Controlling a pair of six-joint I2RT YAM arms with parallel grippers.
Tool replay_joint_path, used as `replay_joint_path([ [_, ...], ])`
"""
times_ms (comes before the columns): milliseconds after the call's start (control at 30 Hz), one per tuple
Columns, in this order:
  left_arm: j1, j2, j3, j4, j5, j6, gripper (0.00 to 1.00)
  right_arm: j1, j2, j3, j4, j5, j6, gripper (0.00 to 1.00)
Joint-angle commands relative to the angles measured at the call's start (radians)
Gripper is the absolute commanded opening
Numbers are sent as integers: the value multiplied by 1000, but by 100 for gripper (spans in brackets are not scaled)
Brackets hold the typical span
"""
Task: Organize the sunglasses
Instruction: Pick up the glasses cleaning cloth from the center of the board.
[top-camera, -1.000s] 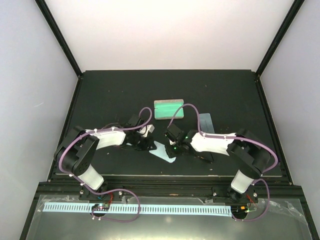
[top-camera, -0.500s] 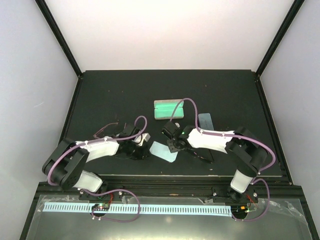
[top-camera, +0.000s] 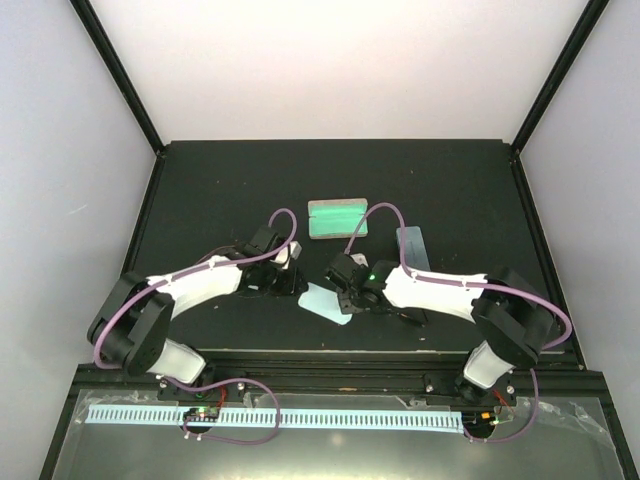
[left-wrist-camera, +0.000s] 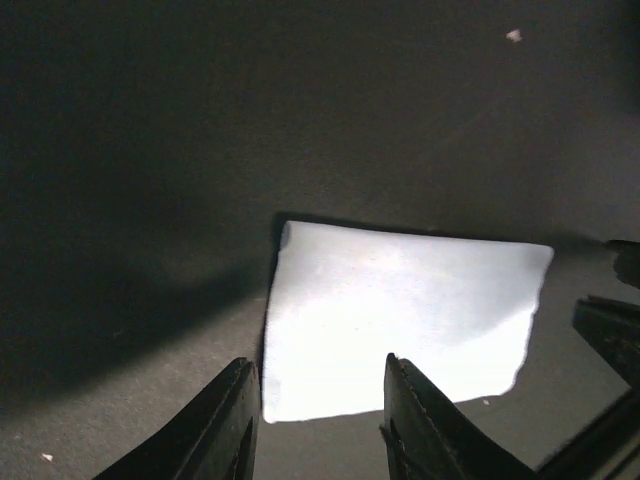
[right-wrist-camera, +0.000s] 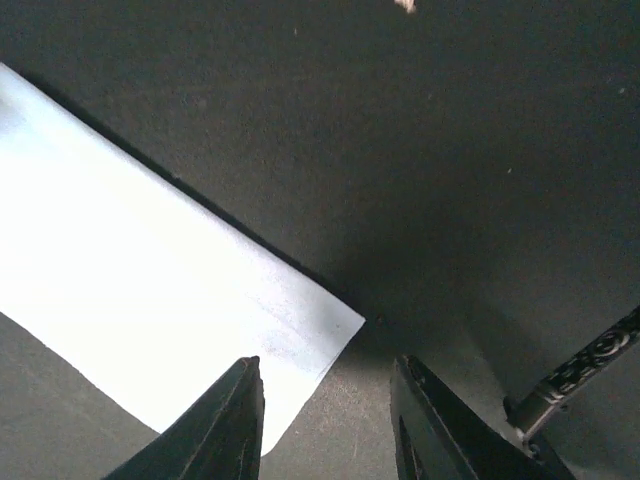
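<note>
Left gripper (left-wrist-camera: 322, 430): jaws part-open, nothing between the fingers (left-wrist-camera: 228, 425). It hangs low over the near edge of a light blue cloth (left-wrist-camera: 400, 310), which lies flat on the black table (left-wrist-camera: 150, 150); no grip on the cloth is evident. Right gripper (right-wrist-camera: 327, 430): jaws likewise part-open and holding nothing, with one corner of the same cloth reaching towards the gap between its fingers. In the overhead view the two grippers face each other across this cloth, the left at its left edge and the right at its right edge. Black sunglasses (right-wrist-camera: 585, 370): one patterned temple arm shows in the right wrist view, on the table just right of the right gripper and apart from it. Overhead, the pair is a dark shape largely hidden by the right forearm. Reddish-pink sunglasses (top-camera: 228, 254): only a thin trace at the far edge of the left forearm, too faint to confirm their attitude. Beyond the grippers, mid-table, lies a green-looking oblong case (top-camera: 337, 218). To its right and nearer lies a pale blue-grey oblong item (top-camera: 412, 245), apart from the case.
</note>
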Motion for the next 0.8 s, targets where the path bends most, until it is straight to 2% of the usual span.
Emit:
replay_joint_path([
  [0, -5, 53, 43, -33, -46, 33, 35, 22, 30, -3, 1, -42, 50, 37],
  [300, -5, 72, 38, -24, -46, 36, 34, 37, 102, -12, 12, -120, 51, 32],
  [433, -5, 69, 36, -20, -46, 35, 34, 36, 133, 0, 11, -104, 50, 29],
  [533, -5, 70, 40, -21, -46, 34, 34, 35, 160, 17, -6, -66, 50, 21],
  [667, -4, 63, 39, -21, -48, 31, 34, 32, 180, 29, -37, 1, 46, 2],
  [767, -5, 57, 35, -24, -52, 26, 35, 27, 179, 43, -72, 65, 36, 1],
])
